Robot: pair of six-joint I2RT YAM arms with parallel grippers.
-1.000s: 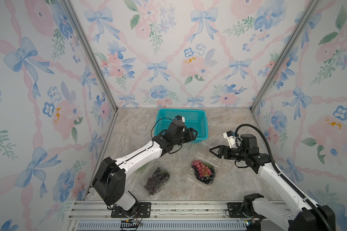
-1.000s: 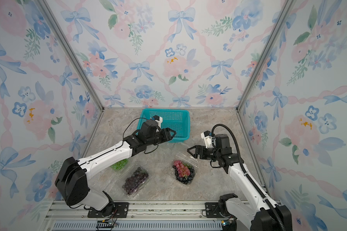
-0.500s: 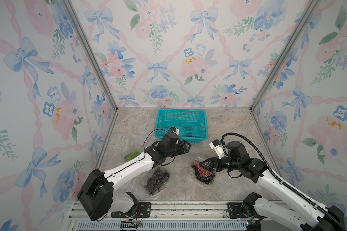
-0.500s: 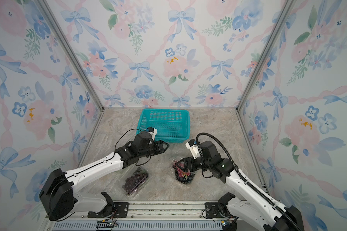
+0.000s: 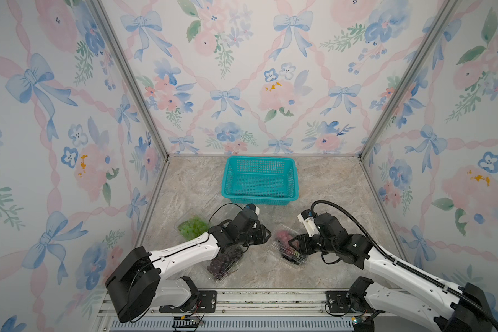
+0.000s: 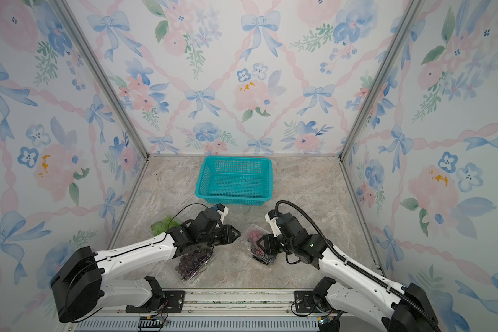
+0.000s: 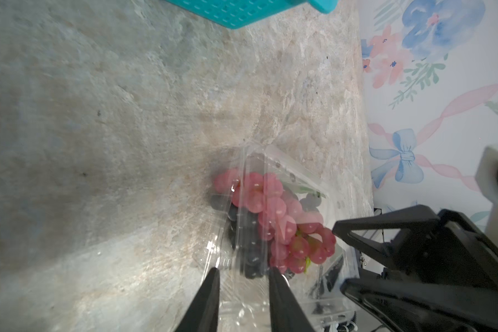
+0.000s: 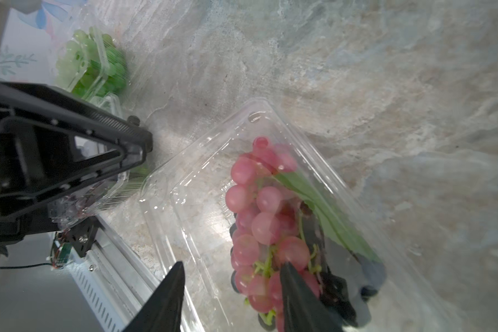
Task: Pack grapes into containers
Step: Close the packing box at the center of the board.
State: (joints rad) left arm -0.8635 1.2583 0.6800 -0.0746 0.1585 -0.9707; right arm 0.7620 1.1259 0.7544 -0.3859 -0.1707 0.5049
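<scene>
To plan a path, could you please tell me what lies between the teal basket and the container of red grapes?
Only bare tabletop separates the teal basket and the container of red grapes, in both top views.

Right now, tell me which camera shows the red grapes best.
The right wrist view: the red grapes sit large and close, each berry and the leaf distinct inside the clear container. The left wrist view shows them smaller, through plastic; both top views show only a small pink patch.

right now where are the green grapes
In both top views the green grapes sit on the robot's left, near the left wall, just beyond the dark purple grapes.
</scene>
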